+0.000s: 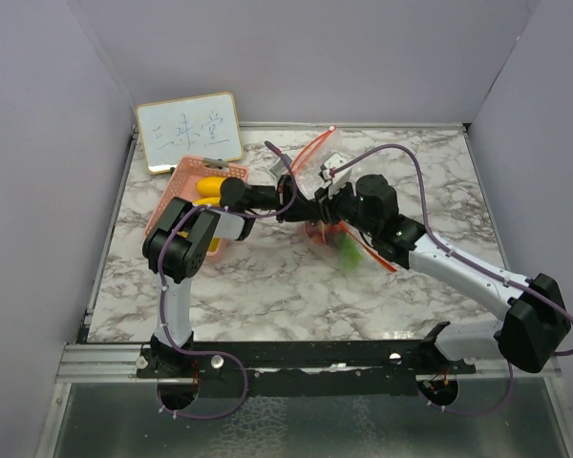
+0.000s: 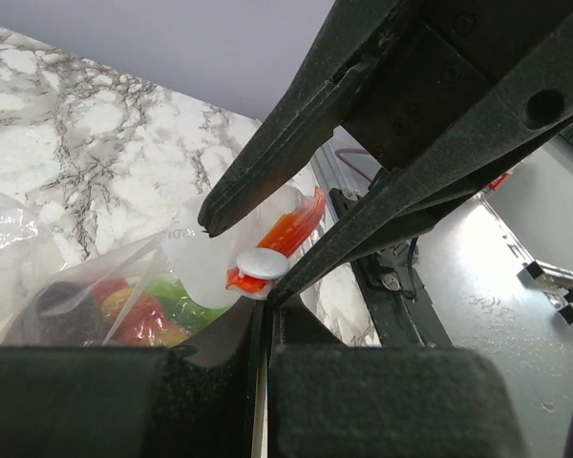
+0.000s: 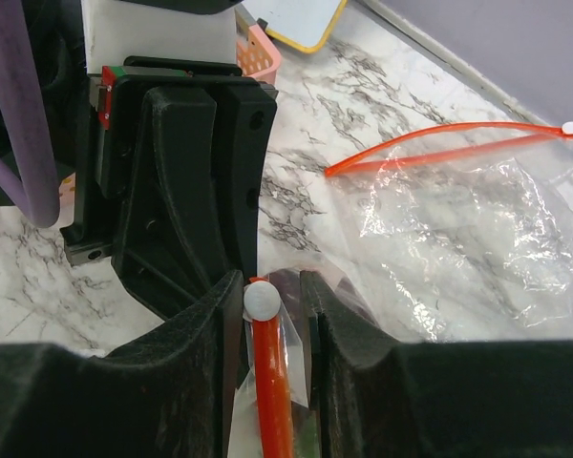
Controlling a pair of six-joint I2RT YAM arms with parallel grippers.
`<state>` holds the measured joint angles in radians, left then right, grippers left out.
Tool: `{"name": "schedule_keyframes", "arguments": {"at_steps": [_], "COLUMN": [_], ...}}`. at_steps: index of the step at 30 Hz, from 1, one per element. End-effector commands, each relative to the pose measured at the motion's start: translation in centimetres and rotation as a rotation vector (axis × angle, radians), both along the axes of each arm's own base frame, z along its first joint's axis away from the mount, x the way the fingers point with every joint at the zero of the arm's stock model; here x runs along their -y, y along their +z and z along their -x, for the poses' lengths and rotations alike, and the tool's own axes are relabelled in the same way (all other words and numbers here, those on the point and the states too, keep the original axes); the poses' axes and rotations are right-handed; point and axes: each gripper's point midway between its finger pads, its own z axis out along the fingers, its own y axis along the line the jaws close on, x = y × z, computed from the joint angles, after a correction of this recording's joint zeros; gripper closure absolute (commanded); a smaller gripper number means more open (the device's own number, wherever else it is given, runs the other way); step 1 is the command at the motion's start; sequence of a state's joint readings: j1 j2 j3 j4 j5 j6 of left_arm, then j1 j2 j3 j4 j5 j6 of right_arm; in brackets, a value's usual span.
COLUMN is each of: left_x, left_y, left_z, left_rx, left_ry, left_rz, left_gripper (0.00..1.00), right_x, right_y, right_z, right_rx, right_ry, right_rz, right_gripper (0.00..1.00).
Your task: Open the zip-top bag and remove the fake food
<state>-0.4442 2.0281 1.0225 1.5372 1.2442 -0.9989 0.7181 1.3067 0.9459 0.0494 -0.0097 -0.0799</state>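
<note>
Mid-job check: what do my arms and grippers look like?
The left arm and right arm have black joints, pale grey links and a purple cable each. The left gripper and right gripper are matte black with tapered fingers; the left carries a red-green mark.

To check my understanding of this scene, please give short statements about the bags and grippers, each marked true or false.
Fake food lies inside the zip-top bag. True.
The right gripper has a finger on each side of the white slider. True.
The left gripper is wide open. False: its fingers are pressed together at the bag's edge.
The second bag is full of food. False: it looks empty.
The pink basket stands at the right. False: it stands rear left.
</note>
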Motion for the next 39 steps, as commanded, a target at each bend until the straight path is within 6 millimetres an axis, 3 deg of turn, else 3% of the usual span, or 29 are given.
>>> {"name": "schedule_keyframes", "arguments": {"at_steps": [1, 7, 15, 18, 23, 30, 35, 37, 39], "left_x": [-0.7, -1.0, -1.3, -1.4, -1.5, -1.6, -1.7, -1.8, -1.8], "left_y": [2.9, 3.2, 3.6, 3.7, 3.6, 3.4, 3.3, 3.4, 3.6], "left_z": [1.1, 1.1, 1.5, 1.6, 1.4, 1.1, 0.9, 0.8, 0.8], "left_rx": [0.236, 0.245, 0.253, 0.254, 0.249, 0.241, 0.239, 0.242, 0.245], "left_ry": [-0.013, -0.01, -0.013, -0.013, -0.01, -0.002, 0.003, 0.005, 0.006], "left_rz": [0.098, 0.099, 0.098, 0.096, 0.094, 0.093, 0.092, 0.093, 0.096], "left_gripper": [1.0, 1.0, 1.0, 1.0, 1.0, 1.0, 1.0, 1.0, 1.0], "right_x": [-0.2, 0.8, 2.9, 3.3, 3.1, 2.5, 2.0, 2.0, 2.0], "right_y": [-0.9, -1.7, -2.4, -2.1, -1.6, 0.5, 3.4, 4.0, 3.8], "right_z": [0.4, -0.2, -2.4, -2.9, -3.0, -2.1, -0.4, 0.2, 0.6], "right_rx": [-0.024, -0.021, -0.01, 0.001, 0.012, 0.02, 0.065, 0.078, 0.068], "right_ry": [0.019, -0.025, -0.176, -0.205, -0.197, -0.161, -0.084, -0.06, -0.044], "right_rz": [0.006, 0.063, 0.156, 0.18, 0.174, 0.084, -0.006, -0.013, -0.004], "right_gripper": [0.7, 0.76, 0.8, 0.84, 0.99, 0.99, 0.71, 0.61, 0.58]}}
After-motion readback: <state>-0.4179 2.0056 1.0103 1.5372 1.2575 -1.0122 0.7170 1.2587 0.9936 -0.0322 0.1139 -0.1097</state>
